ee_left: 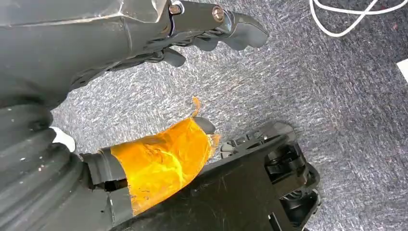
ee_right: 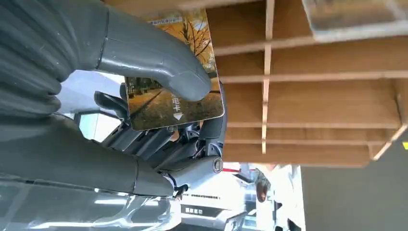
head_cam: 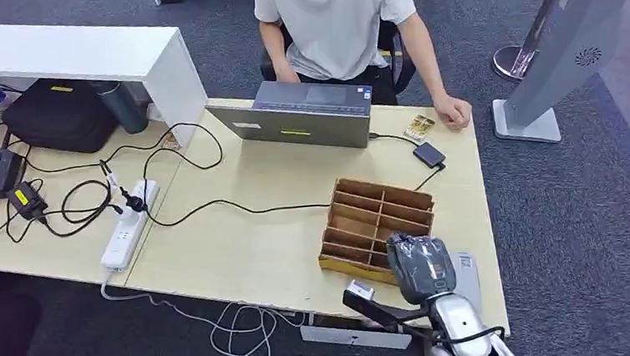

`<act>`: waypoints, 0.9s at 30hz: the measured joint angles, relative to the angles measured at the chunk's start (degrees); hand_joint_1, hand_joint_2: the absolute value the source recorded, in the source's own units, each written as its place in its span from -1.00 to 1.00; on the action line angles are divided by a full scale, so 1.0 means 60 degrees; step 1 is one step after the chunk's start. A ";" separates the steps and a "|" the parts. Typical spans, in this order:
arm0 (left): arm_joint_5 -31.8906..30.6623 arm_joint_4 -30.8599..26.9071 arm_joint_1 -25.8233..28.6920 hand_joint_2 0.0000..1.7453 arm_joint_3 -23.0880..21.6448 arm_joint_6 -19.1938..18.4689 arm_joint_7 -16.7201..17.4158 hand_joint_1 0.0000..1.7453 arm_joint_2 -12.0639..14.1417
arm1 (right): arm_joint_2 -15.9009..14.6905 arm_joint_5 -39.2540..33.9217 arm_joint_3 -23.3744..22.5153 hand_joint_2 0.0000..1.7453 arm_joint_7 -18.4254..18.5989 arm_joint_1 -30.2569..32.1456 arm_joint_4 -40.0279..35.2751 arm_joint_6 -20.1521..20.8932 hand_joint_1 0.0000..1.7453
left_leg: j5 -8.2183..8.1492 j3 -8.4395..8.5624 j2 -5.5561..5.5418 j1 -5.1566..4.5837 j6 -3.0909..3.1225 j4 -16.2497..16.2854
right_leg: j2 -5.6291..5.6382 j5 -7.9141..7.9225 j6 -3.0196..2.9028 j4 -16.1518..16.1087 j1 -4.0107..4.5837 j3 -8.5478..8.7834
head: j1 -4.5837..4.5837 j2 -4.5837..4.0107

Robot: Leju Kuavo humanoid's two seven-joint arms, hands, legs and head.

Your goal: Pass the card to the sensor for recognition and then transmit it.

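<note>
Right robot hand pinches the card over the wooden box; left robot hand hangs loosely curled, holding nothing

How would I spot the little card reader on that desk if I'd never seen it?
Start at the grey laptop on the pale wooden table. Look from its right end towards the table's near right corner for a flat light-grey device, the sensor, just right of the brown divided box. Unlike the picture card near it, it is plain light grey.

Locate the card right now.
The card is pinched in the right hand, thumb pressing its face, beside the wooden divider box at the table's near right edge.
</note>
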 joint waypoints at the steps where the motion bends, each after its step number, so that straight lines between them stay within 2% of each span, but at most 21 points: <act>1: 0.0004 0.0000 0.0003 1.00 0.0000 -0.0014 0.0000 -1.00 0.0004 | -0.0101 -0.0095 -0.0015 1.00 -0.0037 -0.0121 -0.0139 0.0182 1.00 | 0.0001 0.0000 0.0000 0.0000 -0.0001 0.0001 | 0.0000 0.0000 0.0000 0.0000 0.0000 0.0000 | 0.0000 0.0000; 7: 0.0105 0.0000 0.0048 1.00 0.0000 -0.0066 -0.0102 -1.00 0.0055 | -0.0728 -0.1383 -0.0138 1.00 -0.0328 -0.1298 -0.1106 0.2075 1.00 | 0.0007 0.0000 0.0002 0.0000 0.0001 0.0005 | 0.0003 0.0013 0.0002 0.0000 -0.0001 0.0000 | 0.0000 0.0000; 11: 0.0160 0.0000 0.0073 1.00 0.0000 -0.0091 -0.0160 -1.00 0.0073 | -0.1027 -0.1697 -0.0135 1.00 -0.0281 -0.2245 -0.1482 0.2524 1.00 | 0.0008 0.0000 0.0002 0.0000 0.0000 0.0006 | 0.0003 0.0014 0.0002 0.0001 0.0000 -0.0001 | 0.0000 0.0000; 17: 0.0175 0.0000 0.0072 1.00 0.0000 -0.0160 -0.0269 -1.00 0.0073 | -0.1096 -0.1730 -0.0019 1.00 -0.0237 -0.3106 -0.1628 0.2823 1.00 | 0.0008 -0.0002 0.0000 0.0001 -0.0001 0.0005 | 0.0002 0.0013 0.0001 0.0004 0.0001 -0.0001 | 0.0000 0.0000; 22: 0.0073 0.0000 0.0069 1.00 0.0000 -0.0251 -0.0324 -1.00 0.0069 | -0.1060 -0.1381 0.0269 1.00 0.0095 -0.3837 -0.1348 0.2589 1.00 | 0.0009 -0.0004 0.0000 0.0001 -0.0002 0.0004 | 0.0002 0.0014 0.0001 0.0006 0.0001 -0.0001 | -0.0003 0.0000; 27: -0.0339 0.0000 0.0029 1.00 -0.0004 -0.0288 -0.0313 -1.00 0.0040 | -0.0714 0.0130 0.0543 1.00 0.0750 -0.4580 -0.0427 0.0971 1.00 | 0.0016 -0.0002 0.0000 0.0002 -0.0010 0.0005 | 0.0001 0.0014 0.0002 0.0008 0.0001 0.0000 | 0.0000 0.0000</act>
